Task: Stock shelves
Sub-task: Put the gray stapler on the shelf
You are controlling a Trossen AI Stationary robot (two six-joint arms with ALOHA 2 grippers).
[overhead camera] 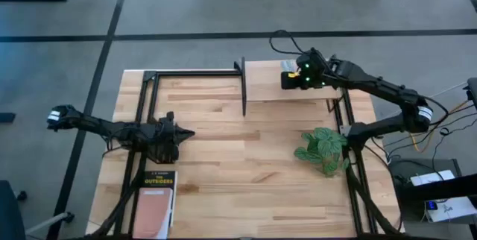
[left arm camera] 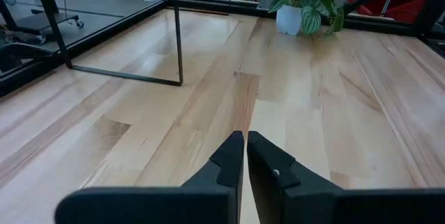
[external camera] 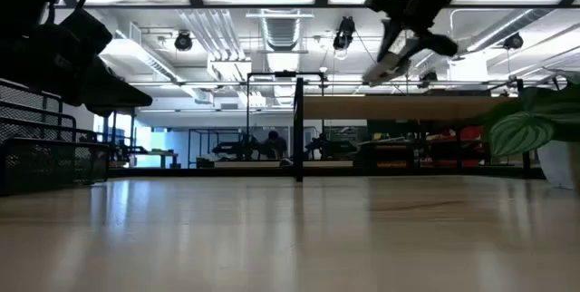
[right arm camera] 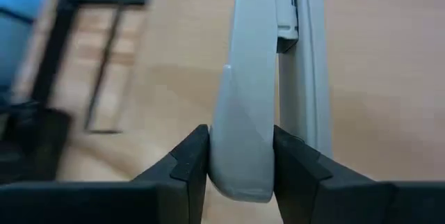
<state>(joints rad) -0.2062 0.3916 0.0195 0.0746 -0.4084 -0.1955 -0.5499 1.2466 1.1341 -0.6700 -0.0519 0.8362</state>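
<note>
My right pincer (right arm camera: 240, 158) gripped a grey stapler (right arm camera: 243, 99) above the shelf (overhead camera: 287, 83), my left pincer (left arm camera: 245, 156) pressed shut over the surface (overhead camera: 246, 165)

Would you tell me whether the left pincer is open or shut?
Shut: in the left wrist view the left pincer shows its two fingers pressed together, holding nothing.

Even overhead light from ceiling tubes (external camera: 272, 2); the bench (external camera: 290, 238) shows soft glare, and the right wrist background is blurred.
</note>
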